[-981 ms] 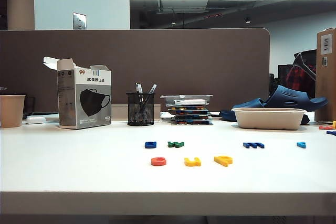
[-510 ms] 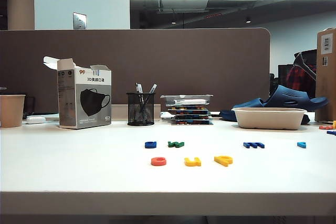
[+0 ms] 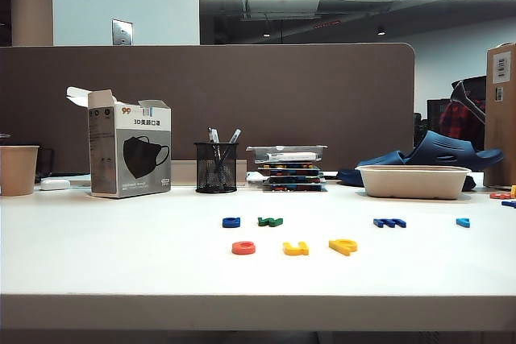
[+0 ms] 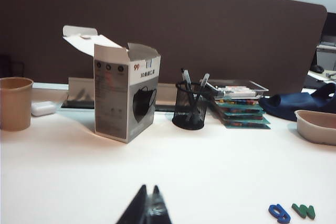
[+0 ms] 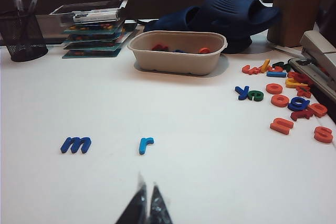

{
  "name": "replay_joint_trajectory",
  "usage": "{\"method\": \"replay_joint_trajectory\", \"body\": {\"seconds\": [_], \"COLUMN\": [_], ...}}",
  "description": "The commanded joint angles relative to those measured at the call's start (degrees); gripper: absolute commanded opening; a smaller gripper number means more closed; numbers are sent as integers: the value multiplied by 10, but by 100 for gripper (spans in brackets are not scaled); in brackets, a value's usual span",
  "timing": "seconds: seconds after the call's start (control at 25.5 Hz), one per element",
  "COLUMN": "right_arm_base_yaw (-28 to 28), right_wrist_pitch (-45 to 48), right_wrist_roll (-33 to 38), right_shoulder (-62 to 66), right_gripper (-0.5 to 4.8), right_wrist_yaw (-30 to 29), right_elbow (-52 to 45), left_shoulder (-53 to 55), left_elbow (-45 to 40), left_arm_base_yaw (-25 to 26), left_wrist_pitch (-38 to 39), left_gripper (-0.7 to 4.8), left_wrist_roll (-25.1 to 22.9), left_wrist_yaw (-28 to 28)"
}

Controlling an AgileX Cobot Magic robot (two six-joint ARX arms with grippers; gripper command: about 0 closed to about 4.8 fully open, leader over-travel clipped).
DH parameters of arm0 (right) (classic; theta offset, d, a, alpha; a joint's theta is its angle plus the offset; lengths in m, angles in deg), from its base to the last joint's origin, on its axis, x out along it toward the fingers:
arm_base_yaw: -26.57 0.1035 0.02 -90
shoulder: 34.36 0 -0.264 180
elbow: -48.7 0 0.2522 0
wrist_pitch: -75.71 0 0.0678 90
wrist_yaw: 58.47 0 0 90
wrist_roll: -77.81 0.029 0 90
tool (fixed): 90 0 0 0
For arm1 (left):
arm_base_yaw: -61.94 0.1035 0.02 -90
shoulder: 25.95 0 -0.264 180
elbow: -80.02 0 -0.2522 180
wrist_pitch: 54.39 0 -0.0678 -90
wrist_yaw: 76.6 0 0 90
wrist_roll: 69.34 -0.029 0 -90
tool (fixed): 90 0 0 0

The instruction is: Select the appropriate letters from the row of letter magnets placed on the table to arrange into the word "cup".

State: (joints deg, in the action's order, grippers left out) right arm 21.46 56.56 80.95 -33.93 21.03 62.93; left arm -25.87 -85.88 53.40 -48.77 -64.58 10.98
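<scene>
We see a large plain white bench (image 3: pixel 113 255) with small flat plastic letter magnets lying on it. As our landmark we take the black wire-mesh pen cup (image 3: pixel 215 167) standing toward the back of the bench.

In the exterior view, three letters lie in a line nearer the camera than the pen cup and a little to its right: a red-orange rounded "c" (image 3: pixel 243 247), a yellow "u" (image 3: pixel 295 248) and a yellow "p" (image 3: pixel 343 246). They sit near one another without touching and read as "cup".

Between that line and the pen cup lies a second line. A blue letter (image 3: pixel 231 221) and a green letter (image 3: pixel 270 221) sit just beside each other. Well to the right of them are a dark blue "m" (image 3: pixel 389 222) and a light blue "r" (image 3: pixel 463 221).

Left of the pen cup stands an open grey and white cardboard mask box (image 3: pixel 129 153), and further left a tan paper cup (image 3: pixel 18 170). Right of the pen cup is a stack of flat trays (image 3: pixel 290 168), then a beige oval pulp tray (image 3: pixel 413 181) with a dark blue foam clog (image 3: pixel 439 152) behind it.

Neither arm appears in the exterior view. In the left wrist view, the left gripper (image 4: pixel 148 209) shows only its dark tips, pressed together and holding nothing, above bare bench on the near side of the mask box. In the right wrist view, the right gripper (image 5: pixel 145 205) is likewise closed and empty, on the near side of the "m" and "r". To the right of the pulp tray in that view lies a loose scatter of spare letters (image 5: pixel 286 100), mostly red-orange.
</scene>
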Motion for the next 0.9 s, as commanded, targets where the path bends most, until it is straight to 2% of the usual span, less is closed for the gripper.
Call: {"method": "replay_joint_trajectory", "body": {"seconds": [0.04,0.39,0.67,0.9], "right_arm_base_yaw": [0,0,-1,-1], "right_wrist_pitch": [9,10,5,5], "right_wrist_roll": [-2,-2,-2,-2], "right_shoulder": [-6,-6,-6,-6], "right_gripper": [13,13,13,13], "right_wrist_yaw": [-1,-1,1,1], "right_elbow": [-4,-4,-4,-4], "left_shoulder": [0,0,0,0], "left_elbow": [2,2,2,2], "left_arm_base_yaw": [0,-10,52,54], "left_wrist_pitch": [0,8,8,9], "left_gripper": [-5,-5,-5,-5], "left_wrist_roll": [0,0,0,0], "left_wrist_yaw": [-3,-8,-8,-4]}}
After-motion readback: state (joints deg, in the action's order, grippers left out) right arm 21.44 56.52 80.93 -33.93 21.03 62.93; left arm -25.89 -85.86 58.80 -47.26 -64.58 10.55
